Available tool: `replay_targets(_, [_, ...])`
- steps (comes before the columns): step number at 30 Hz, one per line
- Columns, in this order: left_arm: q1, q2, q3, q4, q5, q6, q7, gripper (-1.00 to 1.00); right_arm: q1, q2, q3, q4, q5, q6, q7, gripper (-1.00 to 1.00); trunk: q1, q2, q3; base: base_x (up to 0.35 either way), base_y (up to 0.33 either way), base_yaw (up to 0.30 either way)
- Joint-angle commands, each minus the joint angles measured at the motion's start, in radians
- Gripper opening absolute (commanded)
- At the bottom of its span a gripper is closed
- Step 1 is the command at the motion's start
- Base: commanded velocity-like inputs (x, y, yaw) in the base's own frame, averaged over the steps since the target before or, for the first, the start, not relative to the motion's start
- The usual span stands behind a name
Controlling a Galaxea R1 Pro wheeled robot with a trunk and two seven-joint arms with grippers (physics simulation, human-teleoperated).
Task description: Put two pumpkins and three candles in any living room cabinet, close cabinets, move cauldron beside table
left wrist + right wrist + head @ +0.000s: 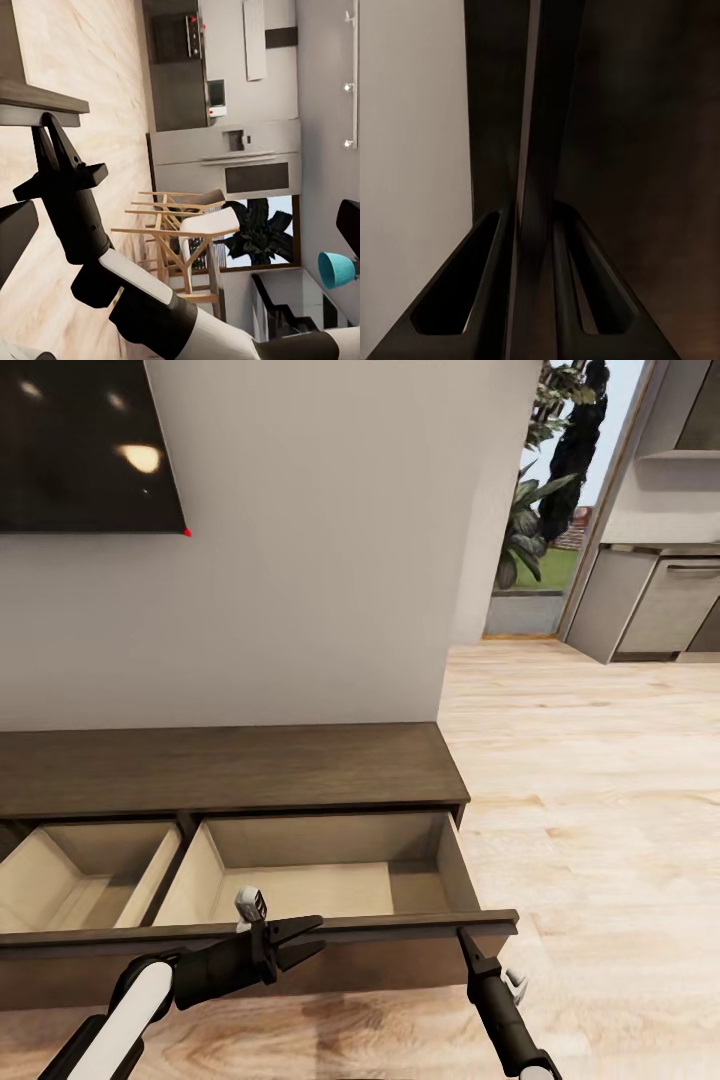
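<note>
Head view: right claw (466,940) on cabinet (230,768) drawer front

A dark television screen (85,445) is mounted on the pale wall (330,560) at the upper left of the head view. Light wood flooring (600,810) is spread across the right half. At the upper right, grey kitchen units (660,605) are set beside a doorway through which garden plants (545,490) are seen. In the left wrist view, wooden chairs (176,225) and a teal lamp shade (335,270) are shown.
</note>
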Motion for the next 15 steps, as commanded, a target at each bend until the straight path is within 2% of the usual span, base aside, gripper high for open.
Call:
replay_targets(1, [-0.001, 0.001, -0.001, 0.001, 0.001, 0.003, -0.003, 1.0, -0.001, 0.001, 0.016, -0.002, -0.006, 0.015, 0.012, -1.0, 0.0, 0.0, -0.001, 0.0, 0.0, 0.0])
replay_targets(15, [-0.001, -0.004, -0.001, 0.001, 0.0, 0.003, -0.002, 1.0, -0.001, 0.001, 0.016, 0.0, -0.003, 0.015, 0.012, -1.0, 0.0, 0.0, -0.001, 0.0, 0.0, 0.0])
